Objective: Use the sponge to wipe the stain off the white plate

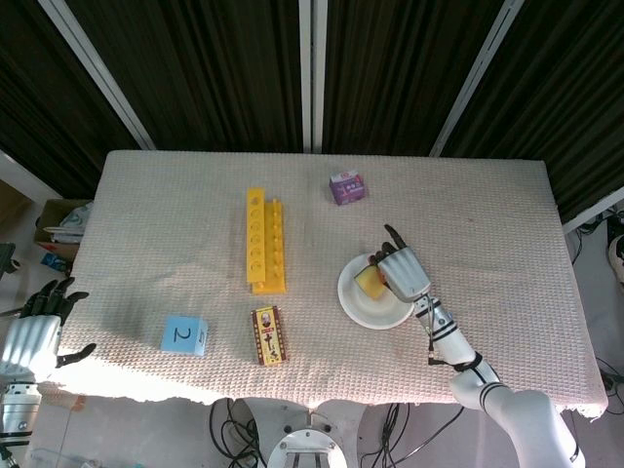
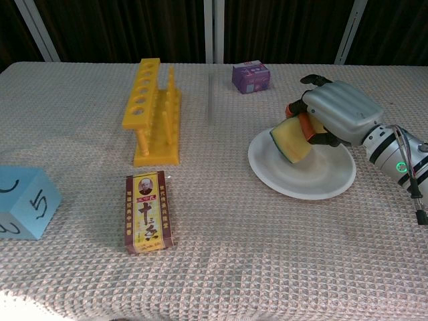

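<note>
The white plate [image 1: 369, 306] [image 2: 304, 180] lies on the table right of centre. My right hand [image 1: 403, 272] [image 2: 337, 119] grips a yellow sponge [image 1: 369, 282] [image 2: 291, 140] with a green underside and holds it tilted just above the plate's far left part. No stain shows on the visible plate surface. My left hand [image 1: 37, 331] hangs off the table's left edge with fingers apart, holding nothing; the chest view does not show it.
A yellow rack [image 1: 265, 240] [image 2: 151, 110] stands left of the plate. A red-and-yellow box [image 1: 266, 334] [image 2: 148, 212] and a blue cube [image 1: 184, 334] [image 2: 20, 202] lie near the front. A purple box [image 1: 347, 187] [image 2: 251, 76] sits behind the plate.
</note>
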Available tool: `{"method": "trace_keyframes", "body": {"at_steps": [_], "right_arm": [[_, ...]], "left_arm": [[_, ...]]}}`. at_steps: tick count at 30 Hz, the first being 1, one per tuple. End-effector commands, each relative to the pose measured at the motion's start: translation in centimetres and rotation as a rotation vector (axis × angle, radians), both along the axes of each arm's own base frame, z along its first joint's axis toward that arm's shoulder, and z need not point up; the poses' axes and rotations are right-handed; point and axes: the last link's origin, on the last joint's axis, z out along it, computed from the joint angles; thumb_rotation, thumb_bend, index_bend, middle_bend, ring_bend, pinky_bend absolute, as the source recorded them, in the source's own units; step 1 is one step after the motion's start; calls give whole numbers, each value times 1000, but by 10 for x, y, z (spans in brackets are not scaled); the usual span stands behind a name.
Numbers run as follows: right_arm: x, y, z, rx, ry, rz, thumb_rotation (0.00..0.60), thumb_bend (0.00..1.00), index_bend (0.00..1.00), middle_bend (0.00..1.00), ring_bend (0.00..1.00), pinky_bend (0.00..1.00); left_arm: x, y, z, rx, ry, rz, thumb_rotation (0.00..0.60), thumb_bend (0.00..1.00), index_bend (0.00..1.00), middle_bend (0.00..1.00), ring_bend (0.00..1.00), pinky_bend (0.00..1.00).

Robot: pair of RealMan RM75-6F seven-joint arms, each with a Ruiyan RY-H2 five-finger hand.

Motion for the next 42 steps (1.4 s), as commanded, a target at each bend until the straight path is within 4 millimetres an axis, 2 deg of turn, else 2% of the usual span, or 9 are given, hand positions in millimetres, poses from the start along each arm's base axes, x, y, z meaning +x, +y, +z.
{"method": "trace_keyframes", "body": {"at_steps": [1,5,15,25,32,38,42], "right_arm": [[1,-2,-10,5,89,13,600,615,885,656,414,97],[1,-11,-15,-17,168,8,600,615,885,654,415,96],[0,-31,-9,-96,291,3,600,614,886,653,414,95],[-3,-47,13,-188,308,-20,600,615,886,653,414,78],[-12,-60,42,-265,245,-81,600,615,885,650,414,78],[-26,-69,57,-246,93,-224,600,614,865,630,395,107],[-30,-76,60,-239,36,-309,600,614,802,605,392,107]], "left_arm": [[-1,-1,1,1,2,5,600,91,227,75,54,145],[-2,-2,2,3,3,7,600,91,227,75,54,145],[-4,-2,1,-2,2,13,600,91,227,75,54,145],[-5,-2,1,0,0,19,600,91,227,75,54,145],[-4,-2,2,4,0,14,600,91,227,75,54,145],[-3,-2,2,2,0,11,600,91,227,75,54,145],[-1,-1,0,-1,-1,9,600,91,227,75,54,145]]}}
